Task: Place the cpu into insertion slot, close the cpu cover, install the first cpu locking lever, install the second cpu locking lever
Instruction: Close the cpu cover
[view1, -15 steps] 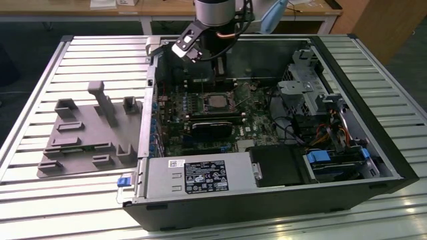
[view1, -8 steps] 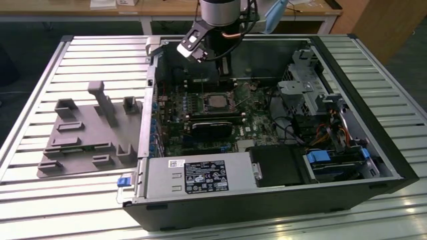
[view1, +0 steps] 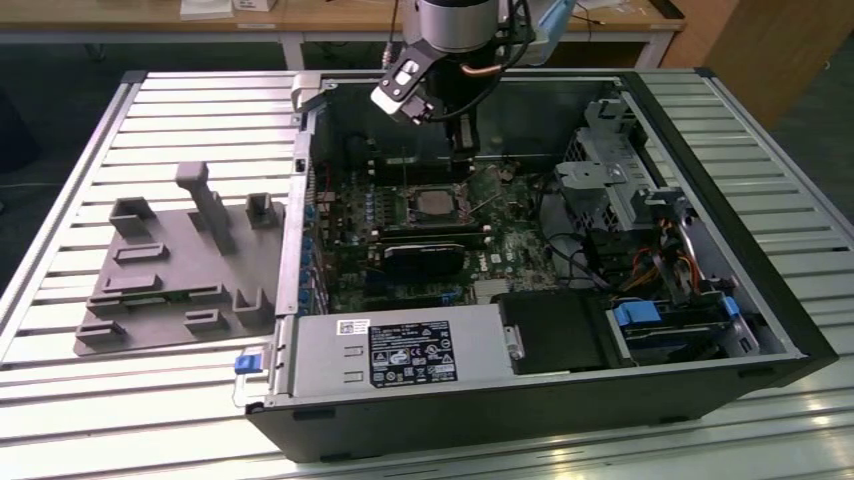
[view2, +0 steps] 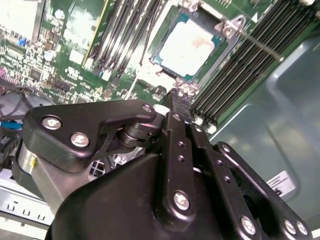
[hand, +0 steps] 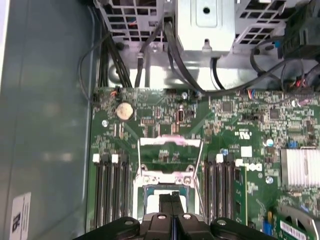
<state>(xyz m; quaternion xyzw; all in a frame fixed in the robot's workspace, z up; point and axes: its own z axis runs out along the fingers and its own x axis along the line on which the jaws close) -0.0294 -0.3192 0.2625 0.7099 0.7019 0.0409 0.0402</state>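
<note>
Exterior view first, starting from its left: a grey moulded fixture (view1: 174, 270) lies on the slatted table (view1: 134, 420), just beside the open case (view1: 534, 425). A power supply (view1: 400, 355) sits along the case's near wall. Further along, about the middle, the arm comes down from above and its gripper (view1: 463, 150) hangs inside the case, low over the board. The tip is close to the far edge of the slot (view1: 408, 203). The cpu (view1: 435, 203) sits in that slot, pale metal top facing up. At the exterior view's right stand a drive cage (view1: 607, 170) and a tangle of cables (view1: 667, 265).

From the first wrist view, the two black fingers (hand: 166, 202) are pressed together, and I can see nothing held between them. They sit in front of the cpu, hiding its middle. The cover (hand: 170, 142) is flipped back off the slot and lies open just beside it, with green board showing through its window.

From the second wrist view, the closed tip is near the metal hinge at the slot's edge. The cpu lies flat and square in the slot. A thin lever (view2: 260, 47) angles out across the memory slots (view2: 240, 75).
</note>
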